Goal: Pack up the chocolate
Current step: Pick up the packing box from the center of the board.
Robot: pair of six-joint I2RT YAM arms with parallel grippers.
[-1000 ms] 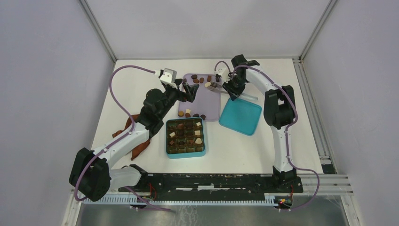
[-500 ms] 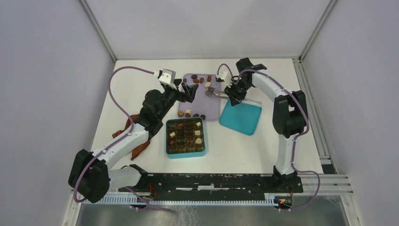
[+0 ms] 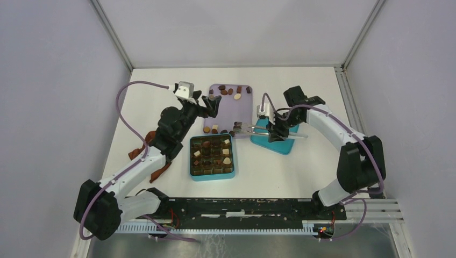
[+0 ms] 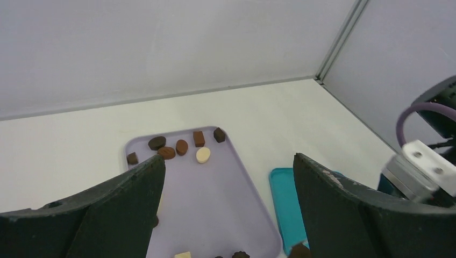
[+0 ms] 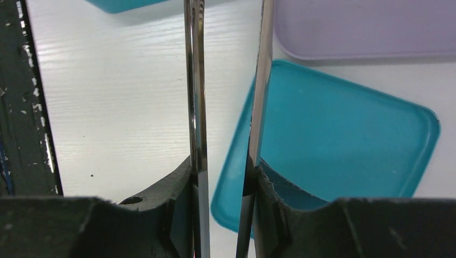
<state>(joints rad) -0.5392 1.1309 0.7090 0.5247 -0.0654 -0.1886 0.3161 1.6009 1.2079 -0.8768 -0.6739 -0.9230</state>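
One lavender tray (image 3: 242, 110) lies at the middle of the table's (image 3: 269, 172) far edge. Seven pieces of chocolate (image 4: 182, 147) sit in a loose row along the tray's far edge: three dark, three mid brown and one cream. A few more lie along its near edge, partly hidden. One teal box (image 3: 192, 174) stands just nearer than the tray, and its grid holds further pieces too small to count. One teal lid (image 3: 279, 141) lies flat beside the tray's near right corner. One reddish-brown cloth (image 3: 159, 171) lies under the left arm.

The left gripper (image 4: 228, 161) hangs over the tray's left edge, jaws spread wide and empty. The right gripper (image 5: 223, 172), above the lid, pinches one pair of metal tongs (image 3: 253, 128), whose tips reach the tray's near right corner; whether they hold a piece cannot be told
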